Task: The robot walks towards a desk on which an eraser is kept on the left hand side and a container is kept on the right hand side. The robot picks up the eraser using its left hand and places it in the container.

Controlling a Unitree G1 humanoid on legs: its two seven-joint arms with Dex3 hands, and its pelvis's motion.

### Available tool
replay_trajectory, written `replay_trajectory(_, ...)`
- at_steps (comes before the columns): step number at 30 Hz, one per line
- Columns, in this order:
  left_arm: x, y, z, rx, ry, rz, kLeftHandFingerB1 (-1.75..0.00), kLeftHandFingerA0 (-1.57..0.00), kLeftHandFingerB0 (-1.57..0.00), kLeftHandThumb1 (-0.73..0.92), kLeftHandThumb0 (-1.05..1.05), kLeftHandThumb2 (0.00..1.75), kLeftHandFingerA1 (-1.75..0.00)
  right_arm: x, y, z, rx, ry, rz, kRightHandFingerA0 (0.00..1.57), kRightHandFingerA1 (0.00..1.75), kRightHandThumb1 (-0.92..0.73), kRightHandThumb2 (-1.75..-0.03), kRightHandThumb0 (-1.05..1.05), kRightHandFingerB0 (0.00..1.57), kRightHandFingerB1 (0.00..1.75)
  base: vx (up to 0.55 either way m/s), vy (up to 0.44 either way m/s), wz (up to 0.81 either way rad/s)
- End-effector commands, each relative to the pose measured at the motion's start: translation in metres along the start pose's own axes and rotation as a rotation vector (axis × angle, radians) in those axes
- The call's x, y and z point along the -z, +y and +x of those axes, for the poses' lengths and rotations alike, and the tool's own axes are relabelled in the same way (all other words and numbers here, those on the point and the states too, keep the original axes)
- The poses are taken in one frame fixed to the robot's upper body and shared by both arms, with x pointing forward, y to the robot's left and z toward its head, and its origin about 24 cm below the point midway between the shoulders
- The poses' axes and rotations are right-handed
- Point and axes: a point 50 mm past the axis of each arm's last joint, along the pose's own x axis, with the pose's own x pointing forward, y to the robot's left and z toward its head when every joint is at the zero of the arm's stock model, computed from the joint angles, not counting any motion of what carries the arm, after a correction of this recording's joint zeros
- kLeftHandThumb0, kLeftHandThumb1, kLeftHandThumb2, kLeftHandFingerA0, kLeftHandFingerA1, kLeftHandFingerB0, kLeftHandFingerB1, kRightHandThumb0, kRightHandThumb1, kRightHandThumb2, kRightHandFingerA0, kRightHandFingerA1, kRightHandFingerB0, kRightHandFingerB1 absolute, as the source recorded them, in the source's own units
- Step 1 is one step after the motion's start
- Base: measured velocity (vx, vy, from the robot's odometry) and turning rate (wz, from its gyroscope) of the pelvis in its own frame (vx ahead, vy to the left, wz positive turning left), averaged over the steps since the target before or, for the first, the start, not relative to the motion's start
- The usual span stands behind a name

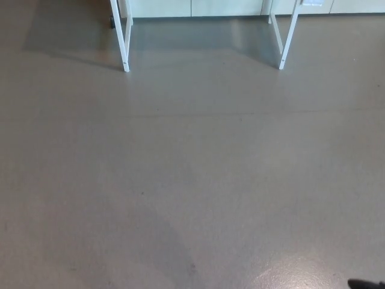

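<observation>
Neither hand gives you much to read: only a small black tip (366,283) pokes in at the bottom right corner of the head view, on the robot's right side, too little to say what part it is or whether its fingers are apart or together, and the left hand does not show at all. Your camera looks down on a wide stretch of grey floor (192,180) with a soft glare patch near the bottom right. At the top, two white desk legs (123,36) and (287,36) stand well apart, each slanting slightly, with a shadow spreading on the floor between and to the left of them. Behind them runs a pale wall base (198,7). You cannot see the desk top, so the eraser and the container are both out of view
</observation>
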Motion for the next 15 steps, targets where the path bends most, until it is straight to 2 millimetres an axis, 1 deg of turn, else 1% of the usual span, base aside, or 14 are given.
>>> replay_trajectory(1,-0.02,0.0104,-0.021,0.09,-0.183,-0.239,-0.31,-0.2,-0.18,0.66,-0.29,0.66,-0.33,-0.0265,-0.0103,-0.0197,-0.039,-0.187,0.149,0.56,0.53,-0.46,-0.71,-0.4,0.35,0.46,0.0,0.0,0.0)
replay_trajectory(10,-0.0158,0.0116,-0.0279,0.093,-0.166,-0.237,-0.31,-0.2,-0.18,0.66,-0.28,0.67,-0.34,-0.0228,-0.0079,-0.027,-0.053,-0.164,0.144,0.59,0.53,-0.46,-0.69,-0.38,0.36,0.46,0.0,0.0,0.0)
replay_trajectory(15,-0.0128,0.0126,-0.0297,0.109,-0.16,-0.236,-0.3,-0.19,-0.16,0.66,-0.28,0.65,-0.33,-0.0208,-0.0082,-0.0275,-0.059,-0.159,0.149,0.58,0.53,-0.46,-0.69,-0.38,0.37,0.47,0.0,0.0,0.0)
